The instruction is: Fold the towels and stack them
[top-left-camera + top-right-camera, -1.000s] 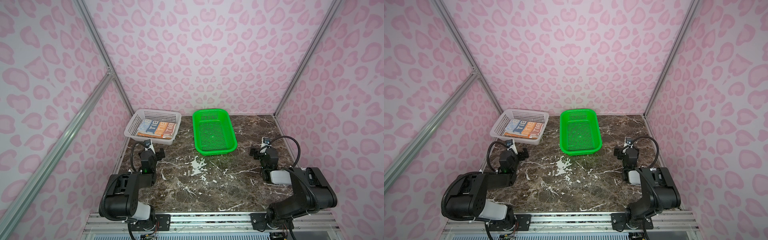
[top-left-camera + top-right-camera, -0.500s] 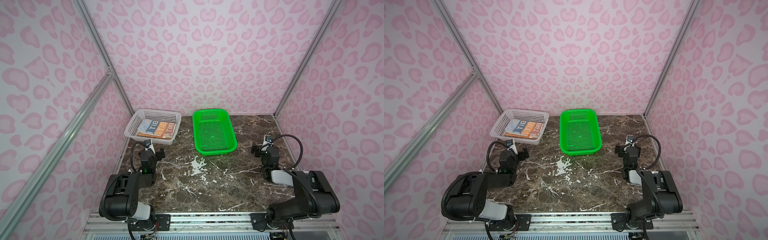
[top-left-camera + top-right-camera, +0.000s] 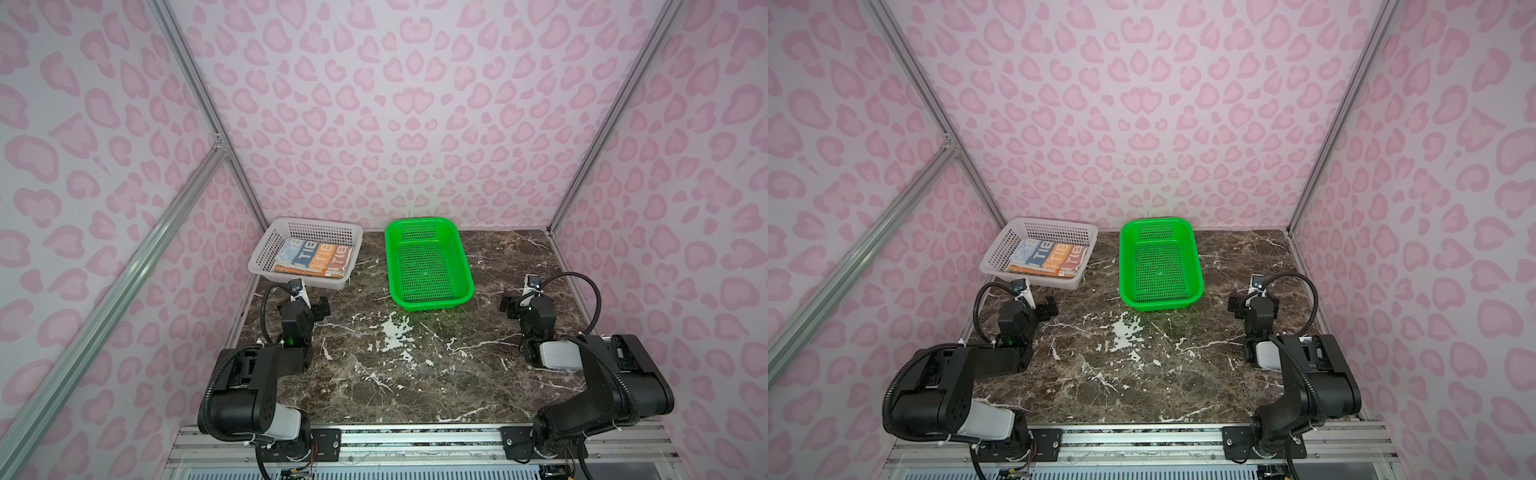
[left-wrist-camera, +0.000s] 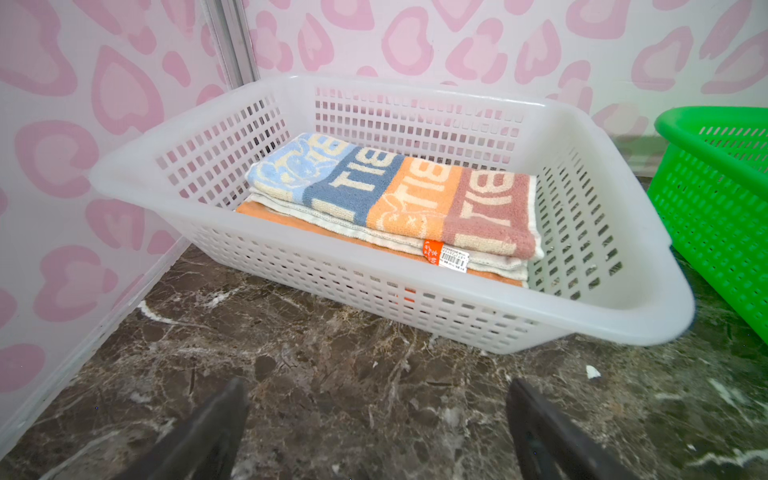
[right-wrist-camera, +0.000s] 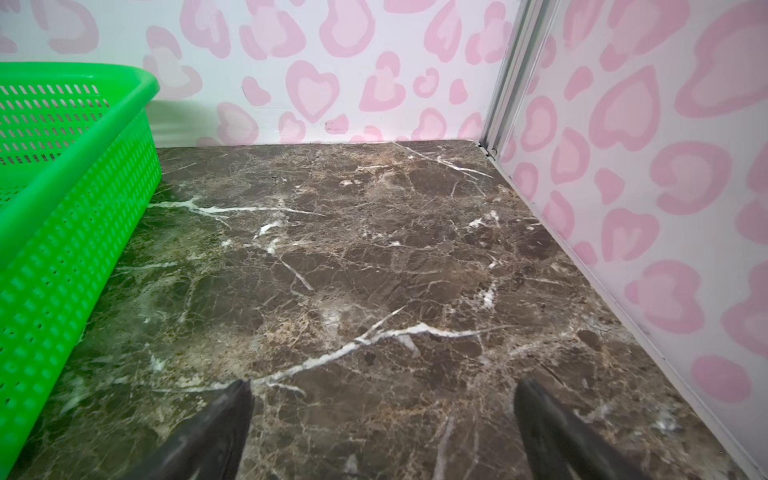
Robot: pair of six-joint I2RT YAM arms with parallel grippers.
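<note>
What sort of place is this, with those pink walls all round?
Probably a robot test booth, not a home. A left arm and a right arm sit on a rail at a marble table, walled by pink panels; folded towels lie in a white basket.

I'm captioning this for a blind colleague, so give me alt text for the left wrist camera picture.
A white perforated basket on a dark marble table holds a neat stack of folded towels, the top one striped blue, orange and pink with block letters. The left gripper, open and empty, faces it; a green basket shows at one edge.
</note>
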